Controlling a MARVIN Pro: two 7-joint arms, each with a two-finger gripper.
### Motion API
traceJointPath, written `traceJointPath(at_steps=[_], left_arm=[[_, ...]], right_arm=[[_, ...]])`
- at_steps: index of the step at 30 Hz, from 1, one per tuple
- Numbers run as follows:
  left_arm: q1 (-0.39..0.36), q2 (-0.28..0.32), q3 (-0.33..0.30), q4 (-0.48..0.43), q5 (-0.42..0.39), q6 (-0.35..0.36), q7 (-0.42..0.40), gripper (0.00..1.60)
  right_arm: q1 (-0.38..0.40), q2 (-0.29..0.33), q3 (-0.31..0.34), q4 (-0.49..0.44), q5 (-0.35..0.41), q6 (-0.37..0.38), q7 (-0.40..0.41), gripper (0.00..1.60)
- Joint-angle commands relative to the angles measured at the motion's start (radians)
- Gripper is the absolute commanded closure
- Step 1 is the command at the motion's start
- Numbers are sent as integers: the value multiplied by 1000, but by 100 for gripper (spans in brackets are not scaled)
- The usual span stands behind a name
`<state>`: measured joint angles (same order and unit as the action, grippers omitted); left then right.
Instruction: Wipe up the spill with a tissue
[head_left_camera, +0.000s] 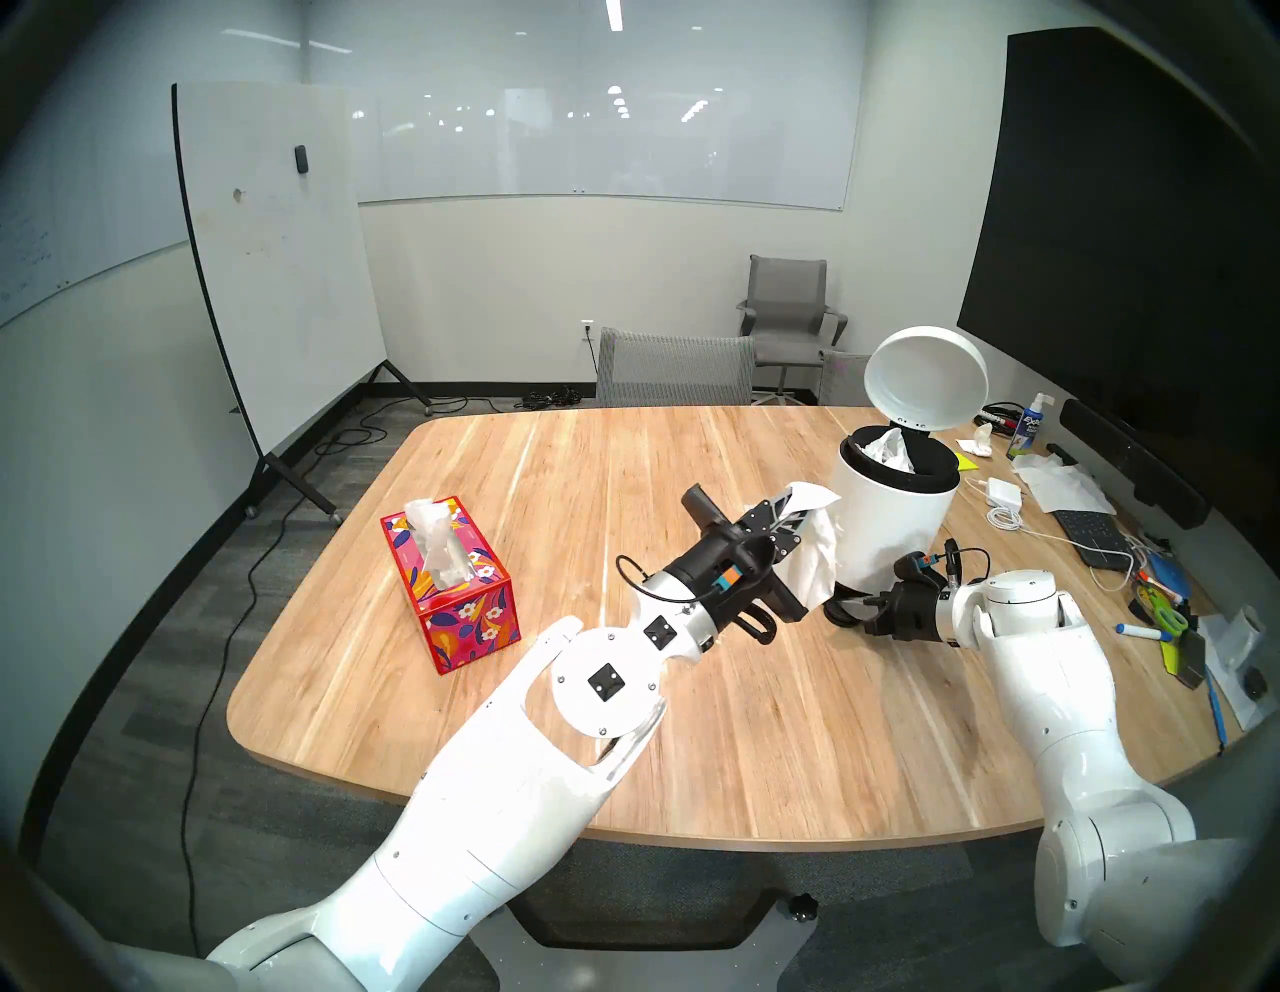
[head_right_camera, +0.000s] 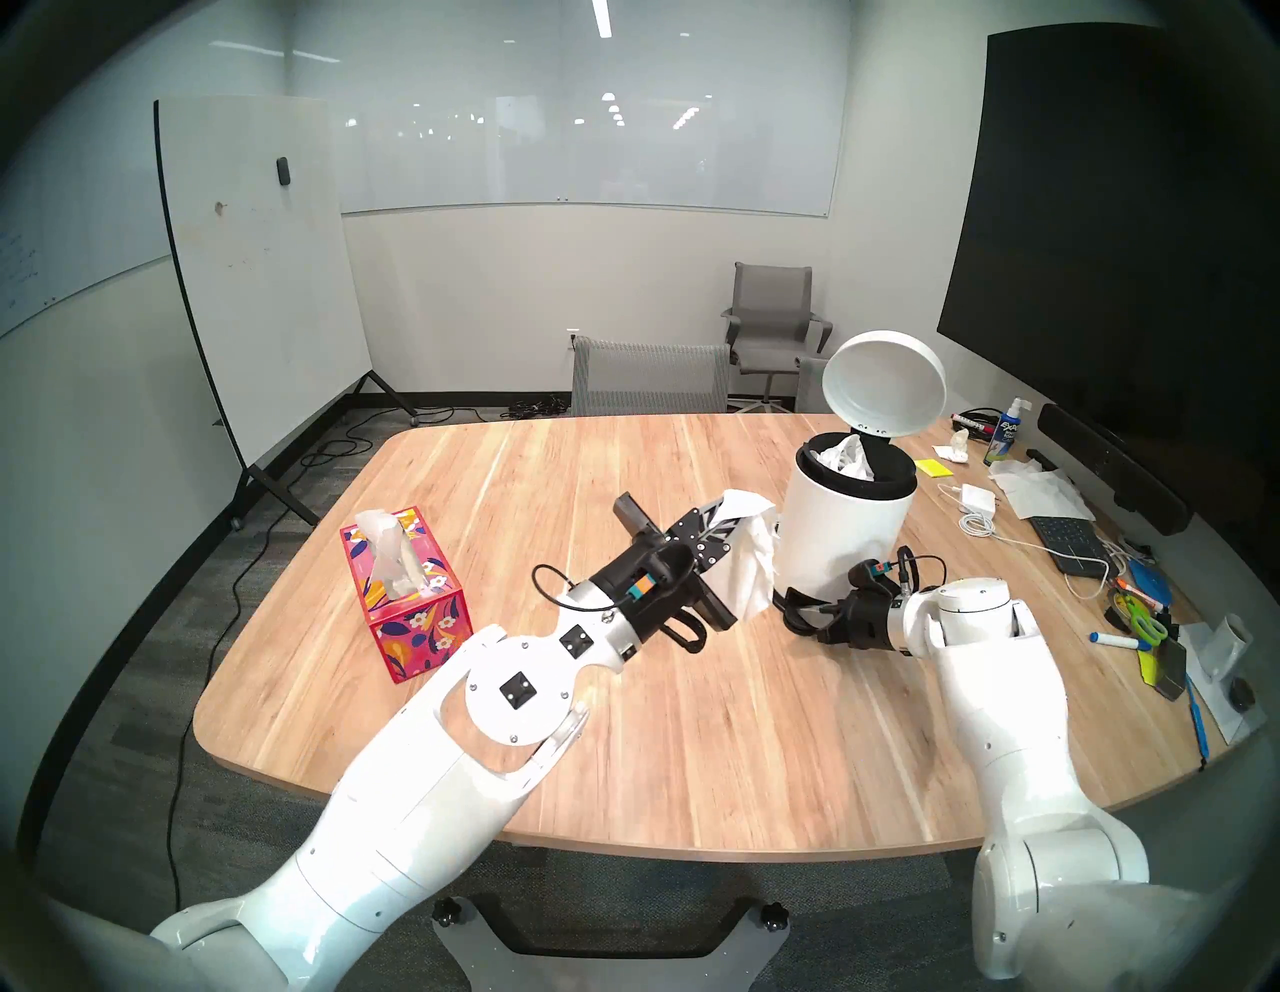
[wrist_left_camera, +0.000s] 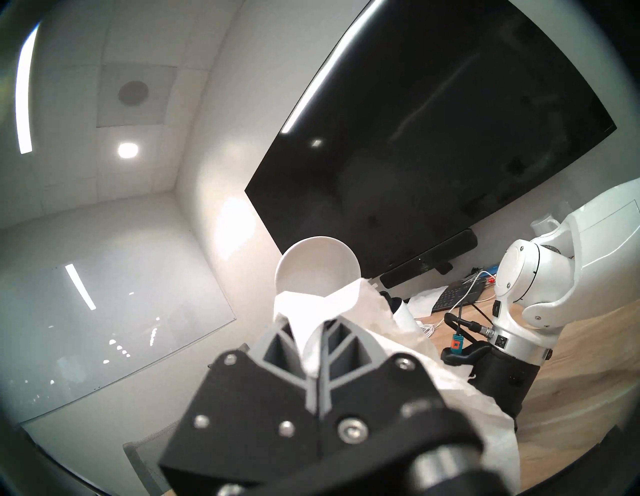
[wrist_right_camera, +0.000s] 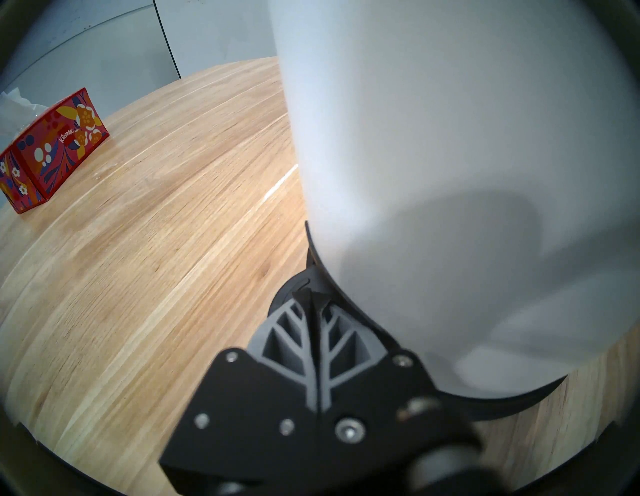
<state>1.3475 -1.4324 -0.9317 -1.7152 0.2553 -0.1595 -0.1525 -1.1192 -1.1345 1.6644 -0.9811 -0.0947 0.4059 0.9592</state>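
Your left tool (head_left_camera: 796, 509) clenched on white tissue (head_left_camera: 817, 554), sheet hanging below fingertips, off worktop (head_left_camera: 623, 457). Open pedal bin (head_left_camera: 893, 512) just ahead of it. Your right tool (wrist_right_camera: 313, 298) clenched empty, tips on bin pedal (wrist_right_camera: 294, 291).

This is an office meeting room. A large wooden worktop (head_left_camera: 526, 485) with rounded corners fills the middle, with grey mesh chairs (head_left_camera: 789, 312) behind it. A rolling whiteboard (head_left_camera: 277, 277) stands on the left, a long glass board (head_left_camera: 589, 125) covers the far wall, and a big dark screen (head_left_camera: 1122, 228) hangs on the right above a black speaker bar (head_left_camera: 1136, 464). Markers, a board-cleaner spray bottle (head_left_camera: 1028, 426), a keyboard (head_left_camera: 1091, 533) and cables clutter the worktop's right edge, over grey carpet (head_left_camera: 159, 658).
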Motion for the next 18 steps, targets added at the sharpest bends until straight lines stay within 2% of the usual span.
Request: traceJointPath(at_steps=[1,5,6,8,9,13,14,15,18], left_arm=[[-102,-102,35,32,-11,67,33,160],[-152,-163,42,69,-11,94,39,160],[-143,-140,48,43,-18,100,47,160],[-177,-190,45,84,-15,113,51,160],[-171,-167,54,64,-23,120,58,160],[-212,-227,54,116,-21,141,69,160],[-217,-209,66,110,-31,147,79,160],[-227,-239,58,135,-24,149,79,160],[-249,-255,67,162,-31,159,94,160]], right_arm=[[-33,12,-6,20,-19,10,-16,160],[-33,12,-6,20,-18,9,-15,160],[-32,12,-6,20,-17,9,-14,160],[-32,12,-6,20,-17,9,-14,160],[-32,12,-6,20,-17,9,-14,160],[-33,13,-7,20,-18,10,-16,160],[-33,13,-7,20,-18,10,-17,160],[-33,13,-8,20,-18,11,-17,160],[-33,13,-8,19,-19,11,-18,160]])
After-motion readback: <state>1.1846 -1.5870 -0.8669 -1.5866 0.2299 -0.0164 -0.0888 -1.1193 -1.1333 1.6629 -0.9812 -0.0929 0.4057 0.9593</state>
